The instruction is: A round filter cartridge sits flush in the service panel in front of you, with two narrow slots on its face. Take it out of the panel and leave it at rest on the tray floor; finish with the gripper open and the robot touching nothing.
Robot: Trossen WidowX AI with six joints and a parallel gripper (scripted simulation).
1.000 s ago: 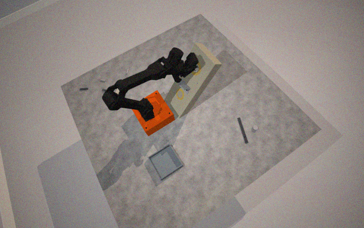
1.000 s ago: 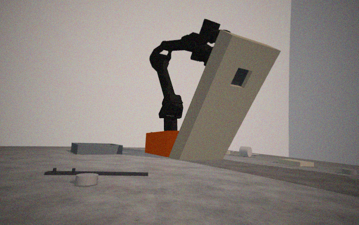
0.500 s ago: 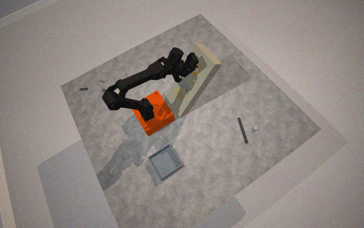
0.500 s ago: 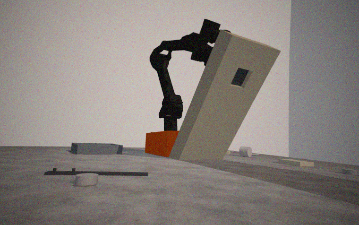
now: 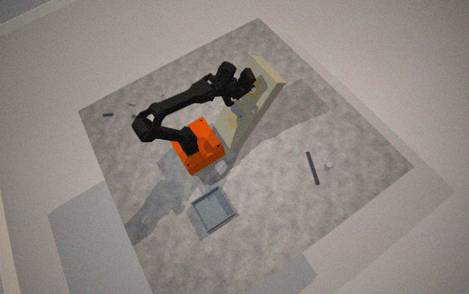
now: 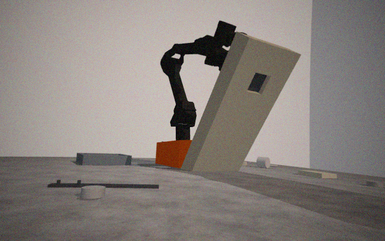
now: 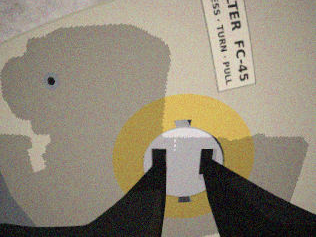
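The pale round cartridge (image 7: 183,181) sits in the panel (image 5: 266,65) (image 6: 227,122) (image 7: 280,99) inside a yellow ring, with small notches above and below it. Whether its face is exactly flush is hard to tell. My gripper (image 7: 185,166) is partly open, its two dark fingertips apart over the left and right of the cartridge face. The face slots are not visible separately from the fingertips, and fingertip depth is unclear. In the exterior view the panel hides the fingertips. The grey-blue tray (image 5: 228,204) (image 6: 99,159) stands on the floor, with no cartridge in it.
The panel leans beside the orange base (image 5: 203,133) (image 6: 170,154). It carries a label (image 7: 232,49), a small hole (image 7: 51,80) and a second yellow ring lower down. A dark bar (image 5: 312,167) (image 6: 113,186) and a pale cylinder (image 5: 329,165) (image 6: 92,192) lie away from the tray.
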